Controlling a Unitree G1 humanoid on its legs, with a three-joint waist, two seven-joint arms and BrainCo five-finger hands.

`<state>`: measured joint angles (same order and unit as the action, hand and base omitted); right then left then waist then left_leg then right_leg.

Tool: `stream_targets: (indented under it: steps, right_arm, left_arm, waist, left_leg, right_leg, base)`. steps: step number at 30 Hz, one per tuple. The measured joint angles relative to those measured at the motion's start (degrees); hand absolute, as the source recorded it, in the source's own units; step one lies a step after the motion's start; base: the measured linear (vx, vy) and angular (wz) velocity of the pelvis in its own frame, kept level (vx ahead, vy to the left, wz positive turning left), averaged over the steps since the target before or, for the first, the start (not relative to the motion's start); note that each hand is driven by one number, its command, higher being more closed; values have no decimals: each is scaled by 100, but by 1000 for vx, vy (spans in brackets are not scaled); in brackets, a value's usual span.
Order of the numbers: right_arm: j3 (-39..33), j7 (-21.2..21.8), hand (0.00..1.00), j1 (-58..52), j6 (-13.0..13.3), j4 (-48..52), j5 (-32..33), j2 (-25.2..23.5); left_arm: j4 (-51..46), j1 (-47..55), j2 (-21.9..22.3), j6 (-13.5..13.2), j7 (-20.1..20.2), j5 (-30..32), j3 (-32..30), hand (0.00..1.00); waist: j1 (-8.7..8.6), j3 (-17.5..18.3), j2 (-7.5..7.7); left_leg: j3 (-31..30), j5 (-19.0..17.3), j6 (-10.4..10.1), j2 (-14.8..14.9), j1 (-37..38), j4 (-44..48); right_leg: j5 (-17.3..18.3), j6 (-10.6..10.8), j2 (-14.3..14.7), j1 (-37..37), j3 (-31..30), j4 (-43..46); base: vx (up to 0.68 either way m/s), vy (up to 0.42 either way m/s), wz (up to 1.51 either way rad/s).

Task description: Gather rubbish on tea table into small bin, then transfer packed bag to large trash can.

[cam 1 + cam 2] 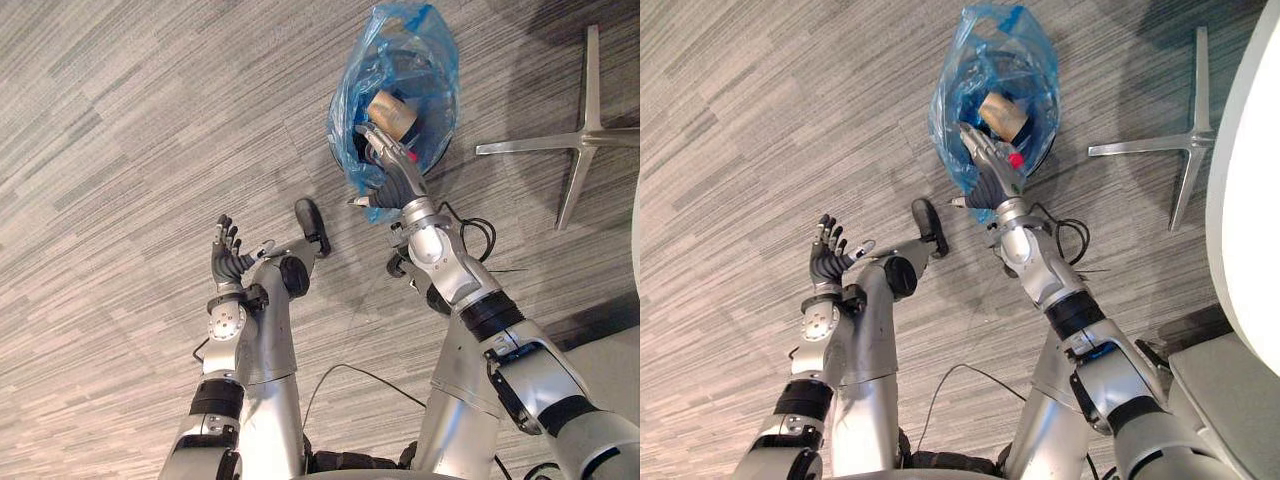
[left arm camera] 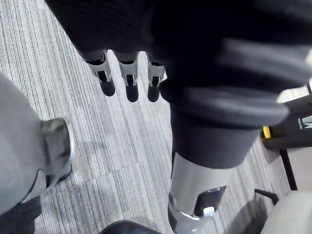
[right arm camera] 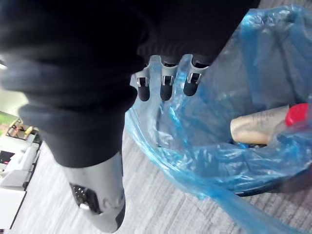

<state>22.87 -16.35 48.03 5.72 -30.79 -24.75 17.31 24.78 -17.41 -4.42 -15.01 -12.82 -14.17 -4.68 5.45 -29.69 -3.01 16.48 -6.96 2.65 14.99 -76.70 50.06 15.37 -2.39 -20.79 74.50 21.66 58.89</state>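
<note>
A blue plastic bag (image 1: 400, 60) lines a small dark bin (image 1: 443, 140) that stands on the carpet in front of me. Inside the bag lies rubbish, among it a tan container (image 3: 258, 127) and a red cap (image 3: 297, 114). My right hand (image 1: 395, 172) is at the bag's near rim, its fingers (image 3: 165, 87) straight and reaching over the blue film, thumb apart. The film lies against the fingertips, with nothing pinched that I can see. My left hand (image 1: 230, 255) hovers open over the bare carpet to the left, well away from the bag, holding nothing.
A silver star-shaped chair base (image 1: 585, 135) lies on the floor right of the bin. A white curved edge (image 1: 1245, 200) and a grey flat surface (image 1: 1230, 400) stand at the far right. Grey striped carpet (image 1: 120, 120) spreads to the left.
</note>
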Motion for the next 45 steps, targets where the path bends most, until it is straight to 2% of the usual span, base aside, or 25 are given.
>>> stream_targets:
  steps: [8,9,15,19,27,35,39,41,42,45]
  right_arm:
    - [-22,-25,0,494,-134,-552,295,-4]
    - [-26,-24,100,561,-175,-654,342,-3]
    - [-4,-17,100,810,-213,-1063,454,-111]
    - [-8,-14,100,844,-216,-1100,651,-130]
    - [-111,1,100,806,-215,-944,748,-123]
    - [-289,-11,100,176,-207,66,864,-128]
    - [-300,18,100,-406,-207,760,885,-232]
    - [-330,29,100,-575,-204,1009,895,-242]
    - [-406,36,100,-773,-201,1265,903,-295]
    - [-407,82,100,-1204,-182,1706,957,-404]
  left_arm:
    - [-217,-54,-85,-112,-6,-145,-12,0]
    - [-213,-103,-103,-109,-6,-166,-10,0]
    - [-78,-166,-164,-95,-34,-251,-23,0]
    - [-73,-177,-186,99,-92,-334,-48,0]
    - [-48,-176,-196,97,-94,-334,-61,0]
    - [50,-147,-131,183,-81,-331,-55,0]
    - [35,-29,-45,285,28,-327,-28,0]
    - [13,40,24,310,41,-325,32,0]
    - [9,134,129,348,49,-323,66,0]
    - [6,404,225,360,100,-318,83,0]
  waist:
    - [83,2,1]
    - [134,2,1]
    - [177,4,2]
    - [194,24,7]
    - [182,29,12]
    - [173,34,22]
    - [143,150,202]
    - [131,151,207]
    - [119,151,208]
    - [-9,152,212]
  left_leg:
    - [-146,60,20,-112,-412,127]
    - [-182,64,17,-114,-481,165]
    - [-293,90,-5,-201,-602,172]
    - [-293,132,-26,-211,-668,144]
    - [-335,193,5,-198,-653,151]
    - [-355,158,-14,-146,-245,123]
    - [-304,225,-110,-132,160,-136]
    - [-301,257,-152,-133,318,-202]
    - [-299,289,-143,-131,549,-301]
    - [-273,311,-177,-151,1185,-606]
  right_leg:
    - [91,8,-145,339,34,272]
    - [121,42,-150,379,49,312]
    - [185,-11,-237,423,139,392]
    - [184,-12,-240,496,142,391]
    - [165,-46,-207,472,151,401]
    - [169,-38,-127,49,160,323]
    - [154,-53,-20,-284,167,110]
    - [147,-64,-2,-442,188,47]
    - [105,-136,46,-680,211,-68]
    - [96,-141,109,-1344,331,-387]
  base:
    - [-80,43,14]
    - [-88,49,6]
    - [-83,49,12]
    - [-86,52,3]
    - [-76,44,-1]
    - [-96,51,-8]
    - [-89,27,-7]
    - [-55,3,-6]
    - [-51,-2,-9]
    - [-47,-15,-6]
